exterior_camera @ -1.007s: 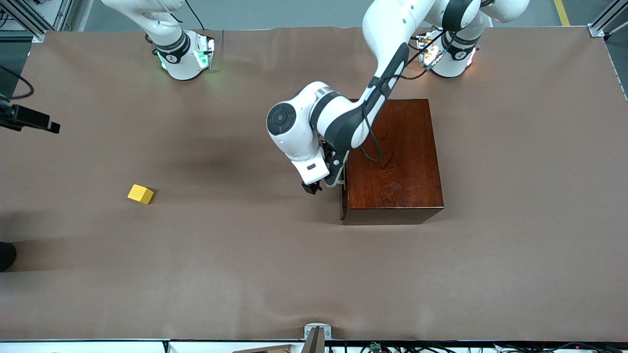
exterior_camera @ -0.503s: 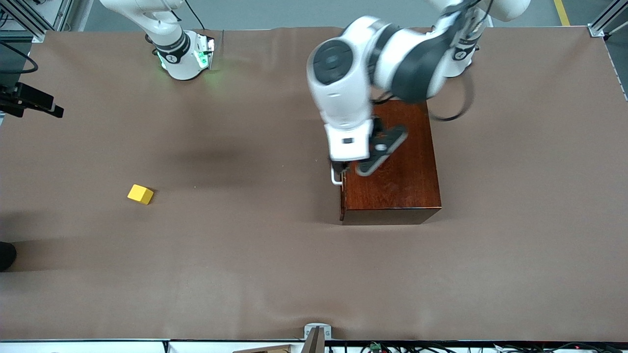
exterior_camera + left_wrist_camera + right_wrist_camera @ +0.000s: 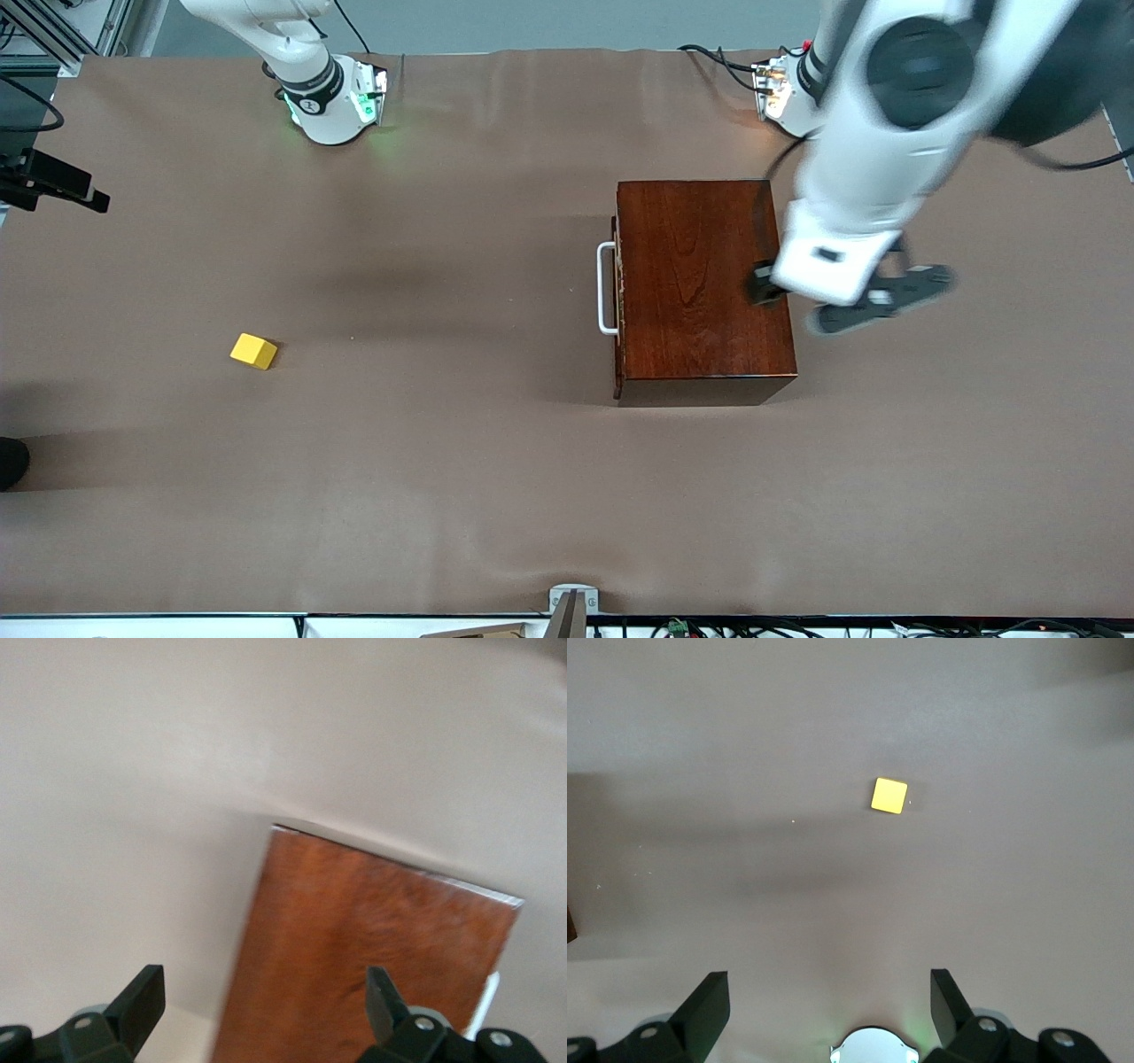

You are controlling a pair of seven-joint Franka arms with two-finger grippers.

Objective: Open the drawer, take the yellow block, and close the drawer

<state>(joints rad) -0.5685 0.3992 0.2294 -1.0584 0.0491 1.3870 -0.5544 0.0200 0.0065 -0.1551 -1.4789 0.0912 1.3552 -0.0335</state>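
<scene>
The drawer (image 3: 618, 292) of the dark reddish-brown wooden box (image 3: 704, 288) is pushed in, and its white bar handle (image 3: 606, 288) faces the right arm's end of the table. The yellow block (image 3: 253, 351) lies on the table toward the right arm's end, well apart from the box. It also shows in the right wrist view (image 3: 889, 796). My left gripper (image 3: 764, 286) is up in the air over the box's edge toward the left arm's end, open and empty (image 3: 264, 1001), with the box top (image 3: 372, 930) under it. My right gripper (image 3: 831, 1001) is open and empty, high above the table.
The brown table cover (image 3: 443, 461) spreads around the box and the block. The right arm's base (image 3: 332, 97) and the left arm's base (image 3: 784, 97) stand along the table's edge farthest from the front camera. The right arm's base also shows in the right wrist view (image 3: 868, 1050).
My left gripper has left the drawer handle, risen, and swung across the box top toward the left arm's end. The block and the drawer have not moved.
</scene>
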